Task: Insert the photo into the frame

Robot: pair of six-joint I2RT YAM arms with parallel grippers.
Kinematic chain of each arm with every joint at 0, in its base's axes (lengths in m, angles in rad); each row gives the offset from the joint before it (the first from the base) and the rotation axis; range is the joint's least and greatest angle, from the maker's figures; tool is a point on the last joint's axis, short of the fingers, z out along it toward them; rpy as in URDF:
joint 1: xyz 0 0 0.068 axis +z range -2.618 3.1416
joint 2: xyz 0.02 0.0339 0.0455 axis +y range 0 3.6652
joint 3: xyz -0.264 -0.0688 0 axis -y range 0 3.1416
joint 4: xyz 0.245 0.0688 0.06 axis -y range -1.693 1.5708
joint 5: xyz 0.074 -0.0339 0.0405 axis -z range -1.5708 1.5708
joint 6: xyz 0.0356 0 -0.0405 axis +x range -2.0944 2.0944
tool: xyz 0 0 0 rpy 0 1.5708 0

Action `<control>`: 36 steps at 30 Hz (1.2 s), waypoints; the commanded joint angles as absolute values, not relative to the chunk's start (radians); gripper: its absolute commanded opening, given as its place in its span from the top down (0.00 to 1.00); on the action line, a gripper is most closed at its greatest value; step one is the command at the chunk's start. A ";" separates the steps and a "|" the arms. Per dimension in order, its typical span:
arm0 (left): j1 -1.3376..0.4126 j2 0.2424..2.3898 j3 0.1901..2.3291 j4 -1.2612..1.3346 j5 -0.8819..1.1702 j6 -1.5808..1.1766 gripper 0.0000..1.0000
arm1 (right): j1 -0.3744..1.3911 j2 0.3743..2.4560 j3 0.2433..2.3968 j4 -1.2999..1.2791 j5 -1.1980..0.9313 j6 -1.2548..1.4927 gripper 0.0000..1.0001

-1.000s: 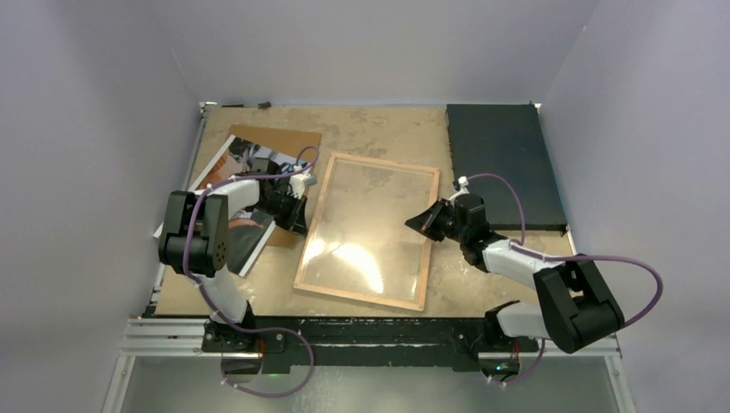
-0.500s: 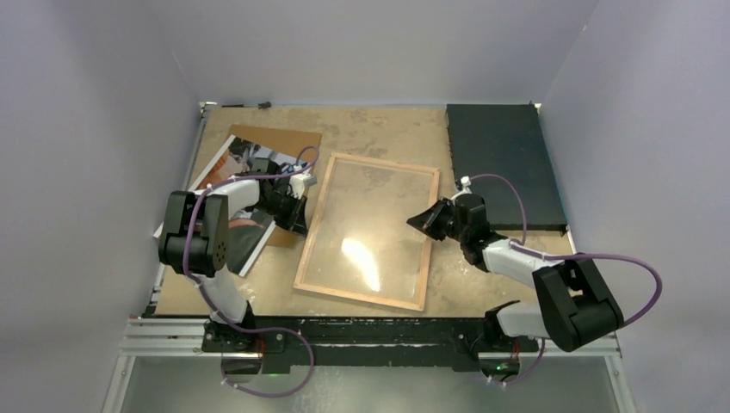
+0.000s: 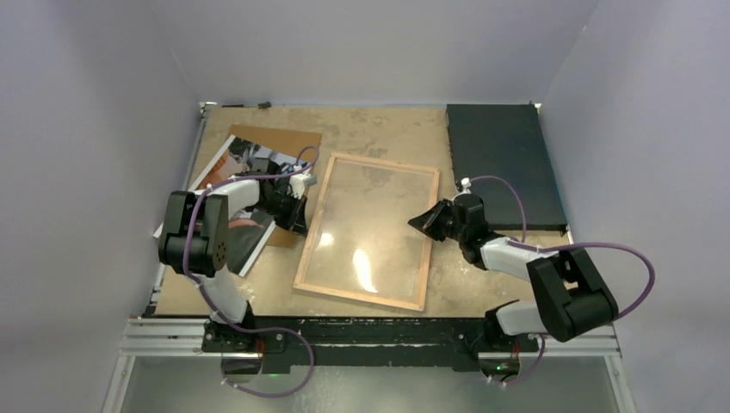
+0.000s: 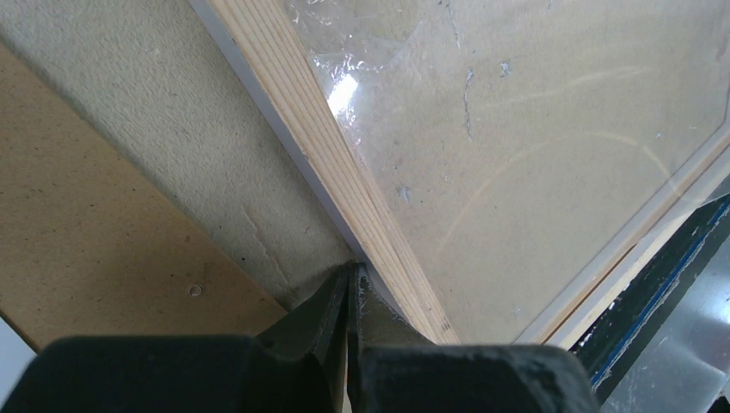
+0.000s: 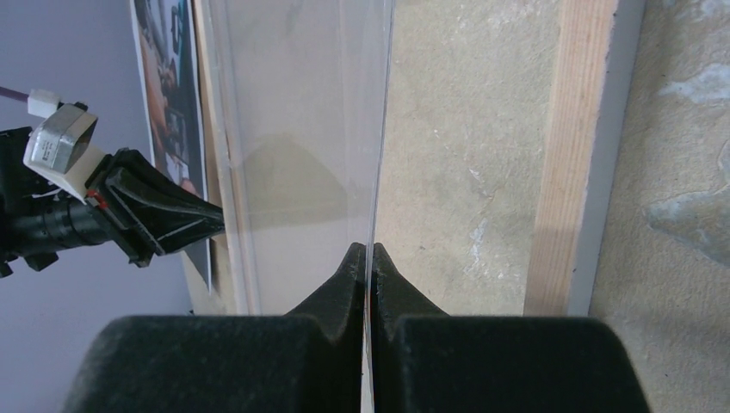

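The frame (image 3: 312, 234) lies wood side up mid-table. Its clear pane (image 3: 366, 215) is tilted, its right edge raised off the right rail (image 5: 561, 146). My right gripper (image 3: 417, 223) is shut on that thin pane edge (image 5: 377, 129); in the right wrist view the tips (image 5: 368, 250) pinch it. My left gripper (image 3: 301, 225) is shut on nothing, its tips (image 4: 351, 272) pressed against the outer side of the frame's left rail (image 4: 318, 138). The photo (image 3: 231, 163), dark with orange and white patches, lies at the left, partly under the left arm.
A brown backing board (image 3: 288, 138) lies under the photo, and shows beside my left fingers (image 4: 86, 232). A black mat (image 3: 499, 159) fills the back right corner. The table's dark front rail (image 3: 361, 327) runs just below the frame.
The bright glare on the pane has slid right, so the pane's tilt has changed a little. My right arm's elbow has drawn inward. The left arm has not moved.
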State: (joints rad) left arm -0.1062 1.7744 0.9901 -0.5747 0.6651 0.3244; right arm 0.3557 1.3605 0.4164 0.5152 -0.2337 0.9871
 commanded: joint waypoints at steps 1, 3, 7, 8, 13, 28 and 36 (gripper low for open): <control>-0.113 1.742 1.012 -0.570 0.677 0.326 1.00 | 0.349 1.381 0.428 0.521 -0.246 0.962 1.00; -0.112 1.742 1.012 -0.569 0.676 0.326 1.00 | 0.345 1.383 0.431 0.512 -0.258 0.954 1.00; -0.112 1.742 1.017 -0.568 0.678 0.319 1.00 | 0.339 1.365 0.442 0.488 -0.264 0.935 1.00; -0.112 1.743 1.016 -0.567 0.678 0.317 1.00 | 0.338 1.361 0.445 0.479 -0.265 0.927 1.00; -0.112 1.741 1.020 -0.567 0.679 0.314 1.00 | 0.321 1.338 0.453 0.456 -0.283 0.905 1.00; -0.113 1.732 1.021 -0.566 0.678 0.308 1.00 | 0.308 1.366 0.447 0.492 -0.369 0.880 1.00; -0.112 1.728 1.017 -0.568 0.685 0.308 1.00 | 0.309 1.400 0.426 0.572 -0.436 0.954 1.00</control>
